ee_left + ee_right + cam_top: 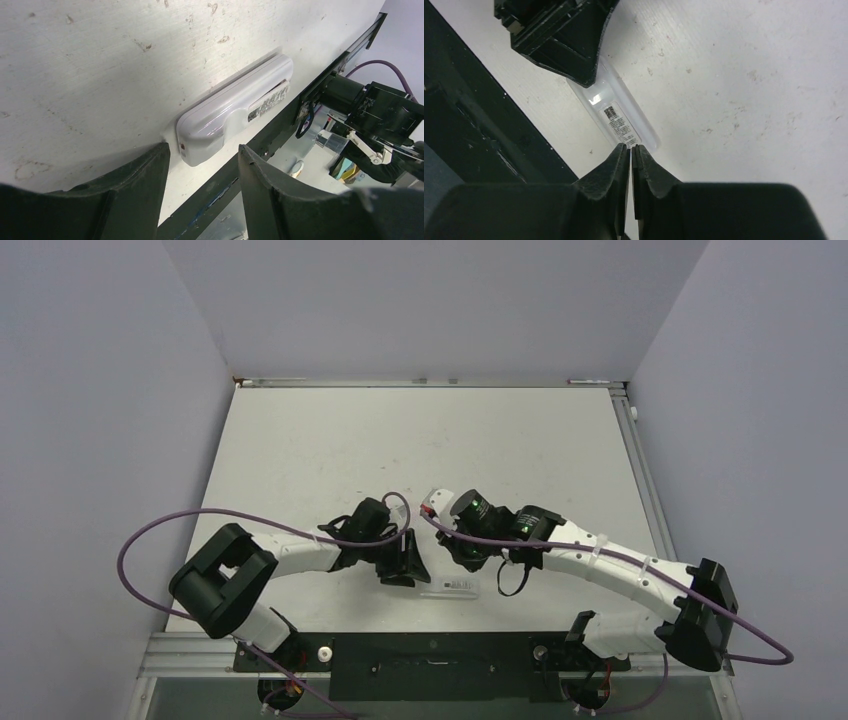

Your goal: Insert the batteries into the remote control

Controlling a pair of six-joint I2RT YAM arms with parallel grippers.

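Observation:
The remote control (450, 589) lies flat near the table's front edge, a slim white bar with a printed label (620, 121) facing up. In the left wrist view the remote control (235, 107) lies just past my left gripper (202, 150), which stands open with nothing between its fingers. My left gripper (405, 565) is at the remote's left end. My right gripper (630, 147) is shut and empty, its tips over the other end of the remote control (599, 97). From above, my right gripper (466, 555) hangs just behind the remote. The batteries are out of view.
The black rail (430, 665) along the table's front edge runs close beside the remote, seen also as the dark rail (280, 135) in the left wrist view. Purple cables (200, 515) loop from both arms. Grey walls enclose the table on three sides.

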